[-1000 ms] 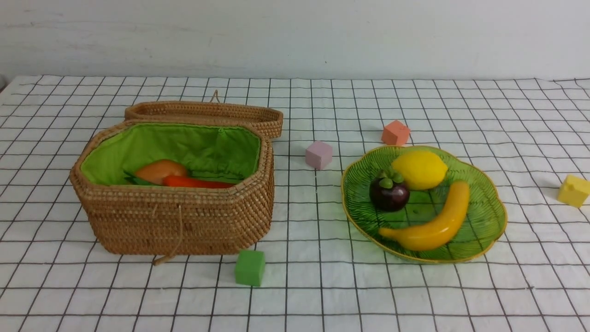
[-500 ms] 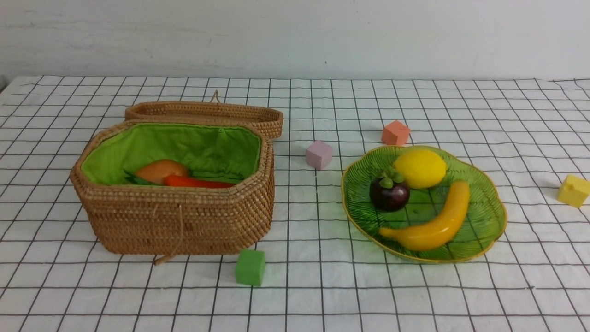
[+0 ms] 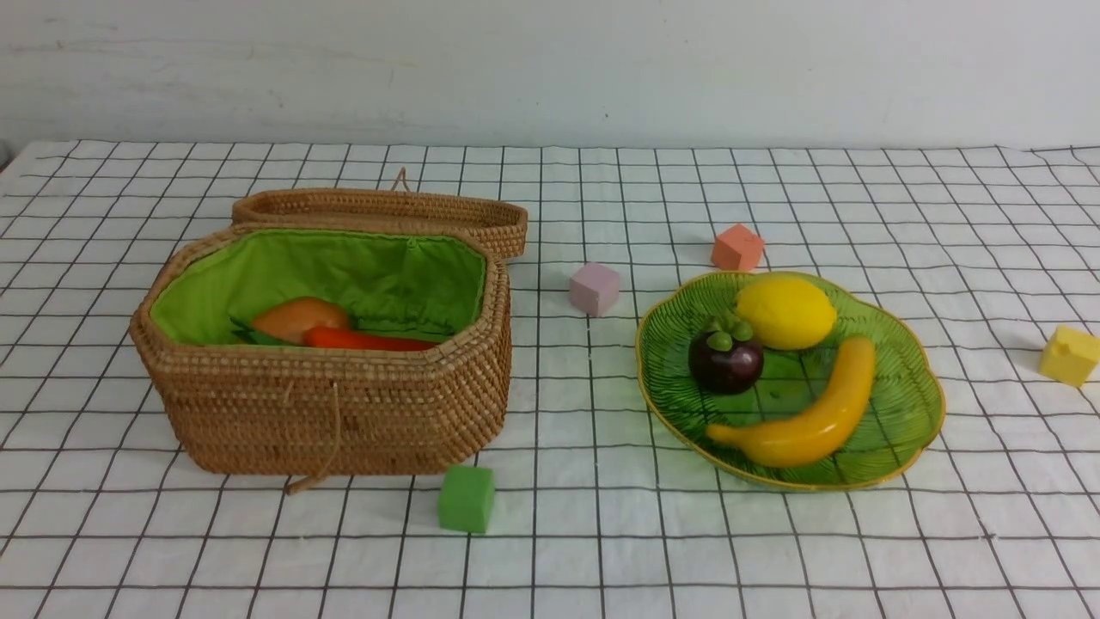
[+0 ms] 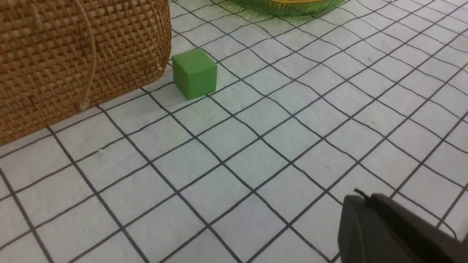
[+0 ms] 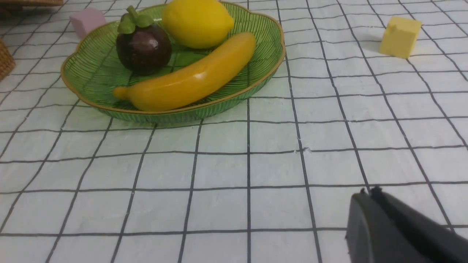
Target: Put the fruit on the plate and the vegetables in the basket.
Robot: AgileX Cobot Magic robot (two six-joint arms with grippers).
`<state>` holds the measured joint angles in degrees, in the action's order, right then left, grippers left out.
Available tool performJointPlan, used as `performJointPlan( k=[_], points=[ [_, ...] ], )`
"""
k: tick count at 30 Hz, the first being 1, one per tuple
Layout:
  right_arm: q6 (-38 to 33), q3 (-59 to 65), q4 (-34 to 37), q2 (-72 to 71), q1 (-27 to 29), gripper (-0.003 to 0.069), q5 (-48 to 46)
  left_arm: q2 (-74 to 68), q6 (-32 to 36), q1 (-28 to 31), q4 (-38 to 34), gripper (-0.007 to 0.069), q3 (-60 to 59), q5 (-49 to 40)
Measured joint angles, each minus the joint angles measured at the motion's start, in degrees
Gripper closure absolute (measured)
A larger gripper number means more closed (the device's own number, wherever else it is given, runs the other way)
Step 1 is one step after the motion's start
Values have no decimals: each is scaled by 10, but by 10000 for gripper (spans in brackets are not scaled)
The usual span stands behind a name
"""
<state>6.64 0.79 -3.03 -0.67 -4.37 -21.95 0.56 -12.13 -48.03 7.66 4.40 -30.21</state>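
The green glass plate [image 3: 911, 430] holds the lemon [image 3: 786, 313], the mangosteen [image 3: 725, 361] and the banana [image 3: 803, 414]; they also show in the right wrist view: plate [image 5: 91, 78], lemon [image 5: 197, 22], mangosteen [image 5: 143, 45], banana [image 5: 190, 82]. The wicker basket [image 3: 335, 413] stands open at the left, with the potato [image 3: 296, 318] and the carrot [image 3: 369, 340] inside; the eggplant is hidden. Neither gripper shows in the front view. My left gripper [image 4: 360, 197] is shut and empty above the cloth, short of the basket [image 4: 55, 54]. My right gripper [image 5: 367, 193] is shut and empty, short of the plate.
Loose cubes lie on the checked cloth: green [image 3: 467, 499] in front of the basket, also in the left wrist view [image 4: 194, 73], pink [image 3: 594, 288] between basket and plate, orange [image 3: 736, 248] behind the plate, yellow [image 3: 1068, 355] at the far right. The basket lid [image 3: 387, 211] lies open behind.
The lemon has shifted slightly on the plate. Nothing else has moved.
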Motion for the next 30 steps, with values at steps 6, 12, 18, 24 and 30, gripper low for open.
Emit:
performJointPlan(
  k=[6, 12, 18, 24, 30],
  points=[
    [0, 0, -2, 0, 0, 666, 0, 0, 0, 0, 0, 638, 0, -1],
    [0, 0, -3, 0, 0, 664, 0, 0, 0, 0, 0, 635, 0, -1],
    [0, 0, -3, 0, 0, 660, 0, 0, 0, 0, 0, 630, 0, -2],
    [0, 0, -3, 0, 0, 655, 0, 0, 1, 40, -7, 629, -6, 28],
    [0, 0, -3, 0, 0, 650, 0, 0, 1, 271, -68, 627, -7, 174]
  ],
)
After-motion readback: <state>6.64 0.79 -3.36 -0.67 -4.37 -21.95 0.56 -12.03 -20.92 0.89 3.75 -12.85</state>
